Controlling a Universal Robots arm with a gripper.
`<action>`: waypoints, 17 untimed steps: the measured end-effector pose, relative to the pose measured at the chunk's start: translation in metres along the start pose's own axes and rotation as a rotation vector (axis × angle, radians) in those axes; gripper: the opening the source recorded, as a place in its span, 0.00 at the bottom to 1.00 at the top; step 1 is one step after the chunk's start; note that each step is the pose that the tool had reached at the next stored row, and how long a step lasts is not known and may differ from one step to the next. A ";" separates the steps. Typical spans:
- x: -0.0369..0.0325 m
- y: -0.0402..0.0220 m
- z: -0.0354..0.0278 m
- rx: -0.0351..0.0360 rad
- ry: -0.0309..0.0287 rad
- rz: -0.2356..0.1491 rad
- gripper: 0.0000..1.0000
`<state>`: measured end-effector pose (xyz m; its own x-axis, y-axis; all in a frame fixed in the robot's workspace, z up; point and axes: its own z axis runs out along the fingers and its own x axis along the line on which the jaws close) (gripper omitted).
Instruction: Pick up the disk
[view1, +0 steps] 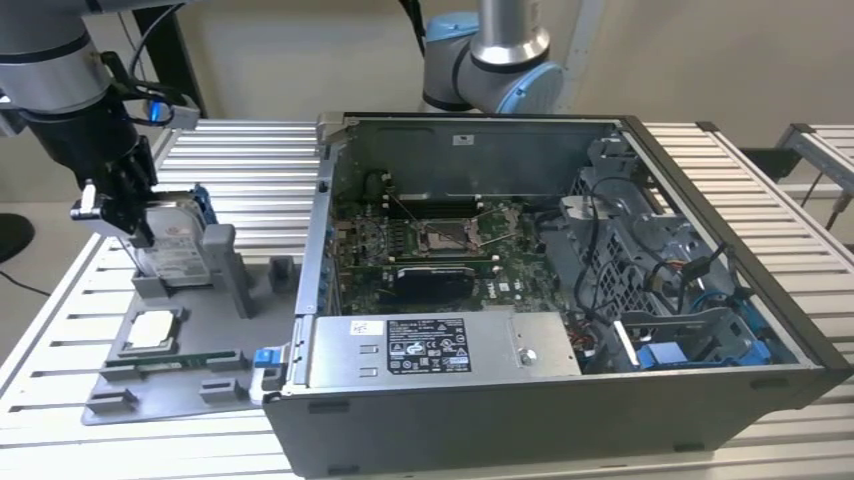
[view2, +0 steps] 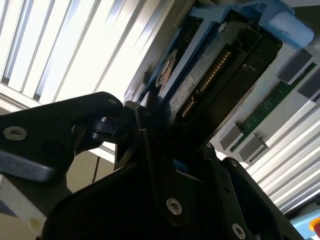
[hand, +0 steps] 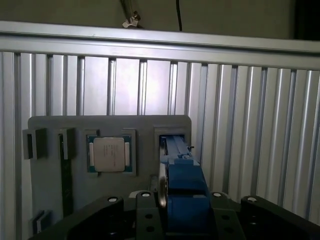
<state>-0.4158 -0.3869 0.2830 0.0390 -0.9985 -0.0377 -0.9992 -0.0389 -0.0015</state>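
- Gripping the disk (view1: 174, 250): gripper (view1: 131, 222) is clamped on its upper edge, blue rail between the jaws in both wrist views;
- disk stands upright in a slot of the grey tray (view1: 180, 385), at the exterior view's left, beside the computer case (view1: 534, 400);
- grasp looks done; lift clear of slot not yet done

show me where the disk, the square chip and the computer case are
disk (view1: 174, 250), exterior view, on its labelled face
square chip (hand: 109, 154), first wrist view, centre of its metal top
computer case (view1: 534, 420), exterior view, its near outer wall
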 end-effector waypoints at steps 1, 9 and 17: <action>-0.0002 0.0000 -0.0045 0.0002 -0.0001 0.000 0.00; -0.0013 0.0000 -0.0410 0.0001 -0.0001 0.000 0.00; -0.0027 0.0000 -0.0775 0.0002 0.0000 0.004 0.00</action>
<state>-0.4159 -0.3871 0.3605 0.0353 -0.9987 -0.0376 -0.9994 -0.0352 -0.0015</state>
